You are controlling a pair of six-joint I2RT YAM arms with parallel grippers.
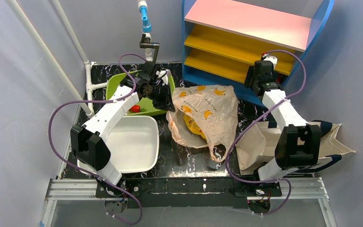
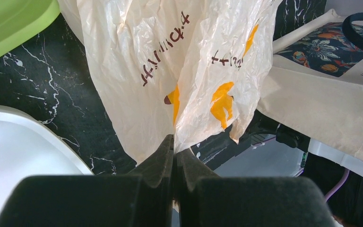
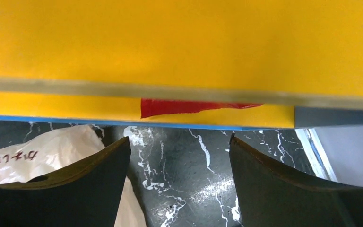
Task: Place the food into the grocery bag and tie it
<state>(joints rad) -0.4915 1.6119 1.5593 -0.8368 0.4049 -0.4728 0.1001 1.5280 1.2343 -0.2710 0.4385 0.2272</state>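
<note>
Grocery bag (image 1: 203, 113) lies mid-table on the black marbled top (image 1: 179, 161), with a yellow packet (image 1: 194, 126) showing through it. Left arm reaches forward past the white tub (image 1: 137, 142). Left gripper (image 2: 174, 142) is pressed together, pinching a fold of the bag's edge. Right arm stretches toward the blue shelf unit (image 1: 246, 52). Right gripper (image 3: 179, 142) is spread wide, holds nothing and is clear of the bag.

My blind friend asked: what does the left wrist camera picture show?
The left gripper is shut, pinching a fold of the crinkly beige grocery bag with yellow banana marks. A white tub shows at left, a cream tote at right.
</note>
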